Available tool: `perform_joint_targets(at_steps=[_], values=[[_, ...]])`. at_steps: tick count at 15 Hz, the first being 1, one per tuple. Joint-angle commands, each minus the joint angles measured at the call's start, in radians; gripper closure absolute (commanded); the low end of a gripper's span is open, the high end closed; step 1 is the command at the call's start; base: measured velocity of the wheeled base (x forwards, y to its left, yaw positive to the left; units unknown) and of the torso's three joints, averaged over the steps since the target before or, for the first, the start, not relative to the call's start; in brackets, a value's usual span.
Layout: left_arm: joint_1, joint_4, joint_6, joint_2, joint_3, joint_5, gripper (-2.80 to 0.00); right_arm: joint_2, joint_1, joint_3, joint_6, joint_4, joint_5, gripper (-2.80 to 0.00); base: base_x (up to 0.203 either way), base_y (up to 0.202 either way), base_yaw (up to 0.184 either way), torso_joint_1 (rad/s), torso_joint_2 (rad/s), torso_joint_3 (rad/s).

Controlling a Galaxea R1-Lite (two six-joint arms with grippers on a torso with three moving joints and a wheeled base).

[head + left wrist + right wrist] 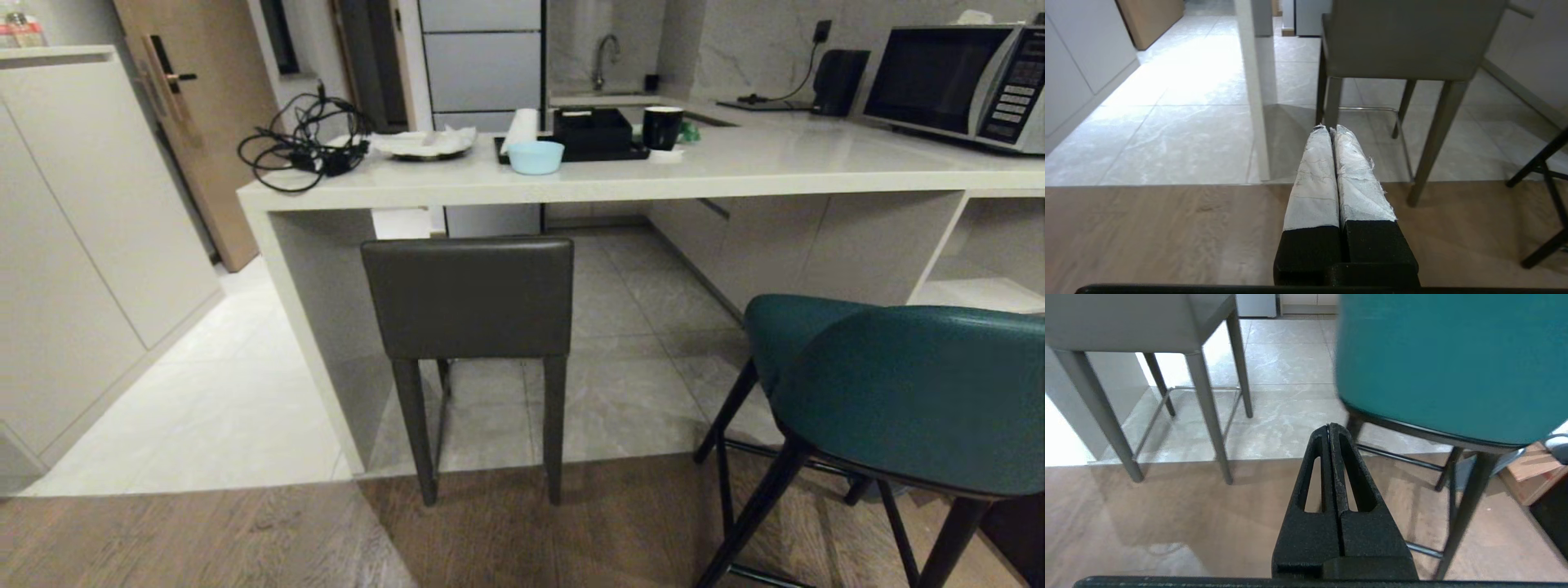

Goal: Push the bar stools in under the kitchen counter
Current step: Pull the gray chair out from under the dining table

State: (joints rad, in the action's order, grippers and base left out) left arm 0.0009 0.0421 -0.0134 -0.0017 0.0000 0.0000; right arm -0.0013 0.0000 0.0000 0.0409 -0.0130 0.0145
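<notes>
- square-backed dark grey-brown stool (467, 298) sits tucked at the long off-white stone-look counter (620, 175)
- curvy teal leather stool (906, 392) stands out on the wood floor (204, 535), right side
- left gripper (1329, 130), right gripper (1329, 426): both pinched together, holding nothing, low over the floor
</notes>
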Motion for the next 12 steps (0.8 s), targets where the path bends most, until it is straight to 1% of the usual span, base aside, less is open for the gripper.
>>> perform_joint_targets(at_steps=[1, 3, 5, 10, 12], values=[[0.001, 0.001, 0.0, 0.002, 0.015, 0.0, 0.0, 0.001, 0.0, 0.002, -0.001, -0.001, -0.001, 0.0, 0.0, 0.196, -0.003, 0.005, 0.0, 0.001], [0.001, 0.002, 0.0, 0.002, 0.015, 0.0, 0.0, 0.001, 0.0, 0.002, -0.001, -0.001, -0.001, 0.0, 0.0, 0.193, 0.001, 0.005, 0.0, 0.002], [0.001, 0.008, 0.0, 0.002, 0.017, 0.0, 0.0, 0.001, 0.0, 0.002, -0.001, -0.001, -0.001, 0.0, 0.0, 0.124, -0.002, 0.003, 0.0, 0.005], [0.001, 0.008, 0.0, 0.002, 0.017, 0.0, 0.0, 0.001, 0.0, 0.002, -0.001, -0.001, -0.001, 0.0, 0.0, 0.0, 0.0, 0.0, 0.0, 0.0], [0.001, 0.008, 0.0, 0.002, 0.017, 0.0, 0.0, 0.001, 0.0, 0.002, -0.001, 0.0, -0.001, 0.0, 0.166, 0.0, -0.002, 0.0, 0.0, 0.002]])
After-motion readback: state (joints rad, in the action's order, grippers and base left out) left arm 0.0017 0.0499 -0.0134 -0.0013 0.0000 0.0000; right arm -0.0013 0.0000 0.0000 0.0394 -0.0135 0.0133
